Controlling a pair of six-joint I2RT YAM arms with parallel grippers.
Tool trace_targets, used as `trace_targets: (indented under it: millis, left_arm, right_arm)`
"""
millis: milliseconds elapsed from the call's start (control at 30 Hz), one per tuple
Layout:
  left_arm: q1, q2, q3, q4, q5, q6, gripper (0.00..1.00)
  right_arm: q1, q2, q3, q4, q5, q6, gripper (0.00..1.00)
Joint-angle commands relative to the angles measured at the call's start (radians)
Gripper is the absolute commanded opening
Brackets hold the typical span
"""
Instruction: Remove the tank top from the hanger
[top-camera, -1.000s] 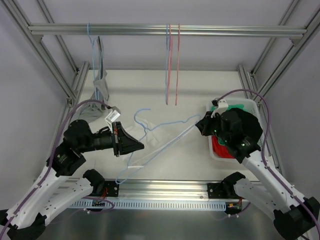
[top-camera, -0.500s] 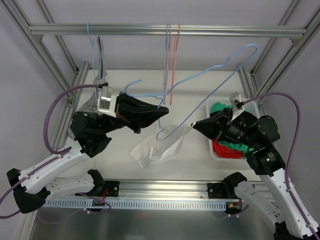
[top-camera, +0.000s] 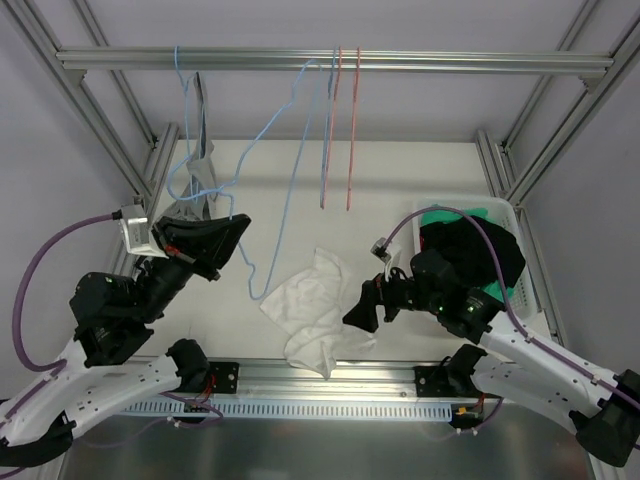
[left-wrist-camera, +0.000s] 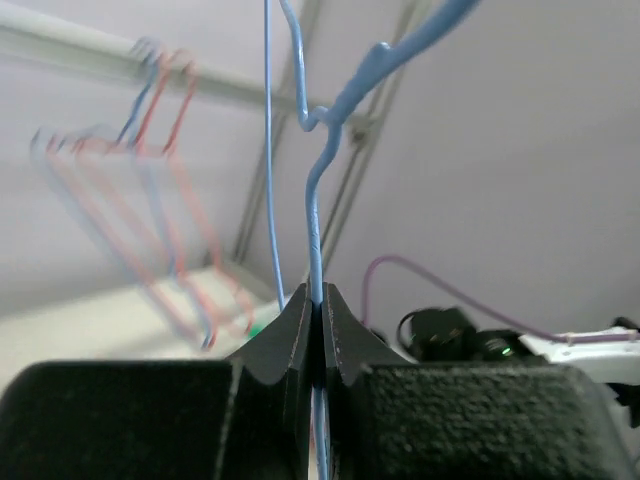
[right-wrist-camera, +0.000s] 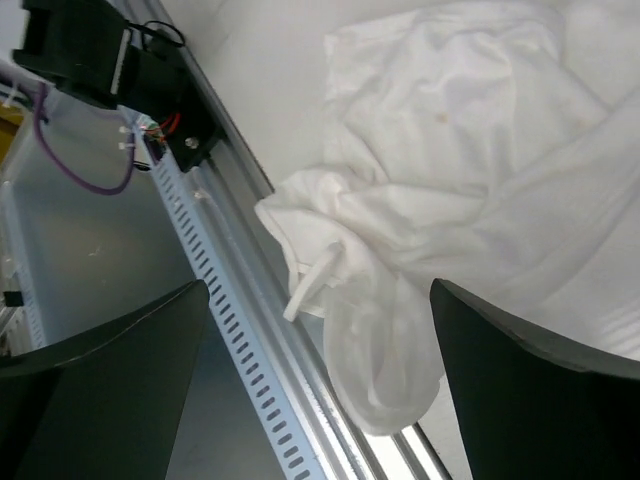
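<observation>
The white tank top (top-camera: 315, 310) lies crumpled on the table near the front edge, off the hanger. The bare blue wire hanger (top-camera: 288, 190) hangs raised towards the top rail, and my left gripper (top-camera: 235, 235) is shut on its wire. In the left wrist view the jaws (left-wrist-camera: 318, 300) pinch the blue hanger (left-wrist-camera: 313, 200) tight. My right gripper (top-camera: 362, 305) hovers at the tank top's right edge, open and holding nothing. Seen from the right wrist, the tank top (right-wrist-camera: 450, 180) lies below the wide-apart gripper (right-wrist-camera: 320, 290).
A white bin (top-camera: 470, 204) with green, red and black clothes stands at the right. Red and blue hangers (top-camera: 350, 130) hang from the top rail, and a blue hanger with a grey garment (top-camera: 200, 150) hangs at left. An aluminium rail (top-camera: 330, 375) runs along the near edge.
The left arm swung the hanger up towards the rail. The tank top came off it and dropped on the table. The right gripper opened and moved down-left beside the cloth.
</observation>
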Motion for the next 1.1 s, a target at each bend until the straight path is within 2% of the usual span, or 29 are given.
trace_targets:
  millis: [0,33,133,233,367,433,567,600,767,933,1067]
  left_arm:
    - [-0.006,-0.08,-0.083,-0.443,-0.285,-0.126,0.0]
    - [-0.006,-0.092,-0.106,-0.479,-0.346,-0.19,0.0]
    - [-0.006,-0.085,-0.114,-0.559,-0.423,-0.269,0.0]
    - [-0.006,0.023,-0.046,-0.588,-0.48,-0.28,0.0]
    - [-0.006,0.306,0.188,-0.694,-0.557,-0.251,0.0]
    - [-0.003,0.389,0.312,-0.691,-0.575,-0.193,0.0]
    - [0.047,0.676,0.584,-0.693,-0.499,-0.068,0.0]
    - [0.087,0.713,0.674,-0.693,-0.467,-0.064,0.0]
    - [0.15,0.903,0.923,-0.723,-0.424,-0.036,0.0]
    - [0.216,1.04,1.089,-0.731,-0.302,0.028,0.0]
    - [0.251,1.147,1.208,-0.74,-0.281,0.047,0.0]
  right_arm:
    - [0.009,-0.02,-0.019,0.014,0.156,-0.016,0.99]
    - [0.009,-0.026,-0.022,-0.018,0.228,-0.014,1.0]
    - [0.008,-0.031,-0.011,-0.07,0.309,-0.016,0.99]
    - [0.008,-0.057,-0.008,-0.083,0.334,-0.01,1.0]
    - [0.009,-0.098,-0.002,-0.11,0.339,-0.01,1.0]
    - [0.008,-0.116,0.001,-0.123,0.334,-0.01,0.99]
    - [0.008,-0.144,-0.002,-0.137,0.337,-0.008,0.99]
    - [0.008,-0.155,0.0,-0.143,0.334,-0.007,0.99]
    - [0.008,-0.199,-0.003,-0.16,0.337,-0.008,0.99]
    - [0.008,-0.221,-0.005,-0.175,0.333,-0.008,0.99]
    - [0.008,-0.189,-0.015,-0.166,0.306,0.007,0.99]
